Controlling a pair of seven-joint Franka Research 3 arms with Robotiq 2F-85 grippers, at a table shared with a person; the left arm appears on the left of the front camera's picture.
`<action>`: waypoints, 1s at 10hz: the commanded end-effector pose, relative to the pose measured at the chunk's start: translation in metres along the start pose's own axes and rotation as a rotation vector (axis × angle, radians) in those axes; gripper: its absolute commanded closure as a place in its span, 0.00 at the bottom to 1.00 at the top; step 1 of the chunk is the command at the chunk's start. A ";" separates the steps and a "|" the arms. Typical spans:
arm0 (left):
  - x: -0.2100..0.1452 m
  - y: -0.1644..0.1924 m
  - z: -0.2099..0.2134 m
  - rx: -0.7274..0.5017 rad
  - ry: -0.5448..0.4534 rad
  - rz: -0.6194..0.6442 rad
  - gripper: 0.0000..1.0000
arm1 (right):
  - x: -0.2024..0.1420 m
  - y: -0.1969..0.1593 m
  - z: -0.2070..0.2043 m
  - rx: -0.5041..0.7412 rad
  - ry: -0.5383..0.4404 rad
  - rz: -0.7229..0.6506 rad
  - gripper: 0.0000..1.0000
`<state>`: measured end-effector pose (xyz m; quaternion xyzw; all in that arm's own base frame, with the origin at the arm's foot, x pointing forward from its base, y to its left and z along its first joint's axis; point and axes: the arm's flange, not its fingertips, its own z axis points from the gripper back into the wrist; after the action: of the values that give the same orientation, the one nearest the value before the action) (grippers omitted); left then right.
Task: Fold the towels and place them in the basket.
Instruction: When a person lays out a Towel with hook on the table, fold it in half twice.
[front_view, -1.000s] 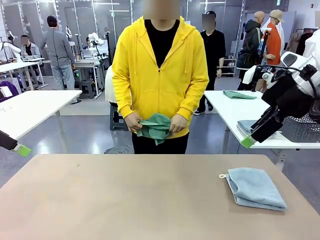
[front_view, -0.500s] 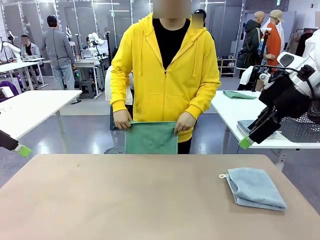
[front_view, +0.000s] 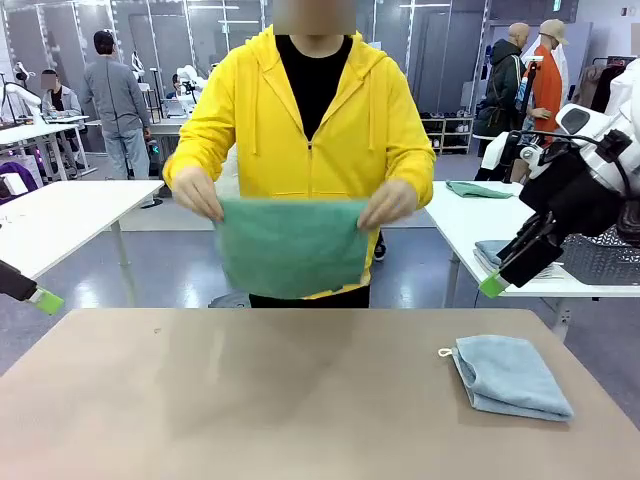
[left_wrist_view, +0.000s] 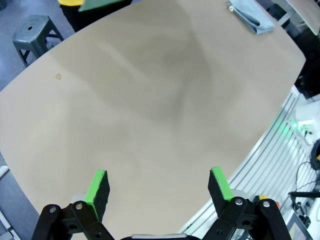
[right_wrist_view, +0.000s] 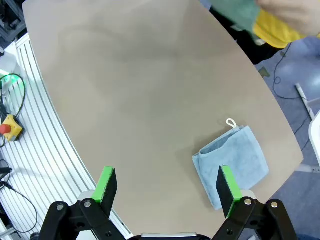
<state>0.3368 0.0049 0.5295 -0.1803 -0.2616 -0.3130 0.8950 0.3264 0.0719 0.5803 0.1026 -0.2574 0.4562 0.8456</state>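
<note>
A person in a yellow hoodie stands at the far side of the table and holds a green towel (front_view: 290, 245) spread flat by its two top corners, above the far edge. A pale blue-grey towel (front_view: 510, 375) lies folded on the table at the right, its white loop tag pointing left; it also shows as the folded towel (right_wrist_view: 235, 162) under my right wrist. My left gripper (front_view: 40, 297) hovers open off the table's left edge, and my right gripper (front_view: 493, 285) hangs open above the right edge. Nothing sits between the open left gripper's (left_wrist_view: 159, 187) or the open right gripper's (right_wrist_view: 167, 187) fingers. The basket (front_view: 605, 258) shows partly behind my right arm.
A white side table (front_view: 450, 215) at the right rear carries another green cloth (front_view: 480, 190) and a blue one (front_view: 495, 250). A grey stool (left_wrist_view: 32, 32) stands on the floor beyond the table's far edge. The tan tabletop (front_view: 280, 400) is bare in the middle.
The person has unfolded the green towel and lifted it a little in front of the waist, spread wide. Neither arm has moved.
</note>
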 end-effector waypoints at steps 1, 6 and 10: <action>0.000 0.000 -0.001 0.011 0.009 -0.006 0.00 | -0.001 0.000 0.000 -0.007 0.004 0.007 0.00; 0.000 0.000 -0.001 0.011 0.009 -0.006 0.00 | -0.001 0.000 0.000 -0.007 0.004 0.007 0.00; 0.000 0.000 -0.001 0.011 0.009 -0.006 0.00 | -0.001 0.000 0.000 -0.007 0.004 0.007 0.00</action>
<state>0.3368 0.0050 0.5295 -0.1803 -0.2616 -0.3129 0.8951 0.3265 0.0717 0.5802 0.1009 -0.2568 0.4576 0.8452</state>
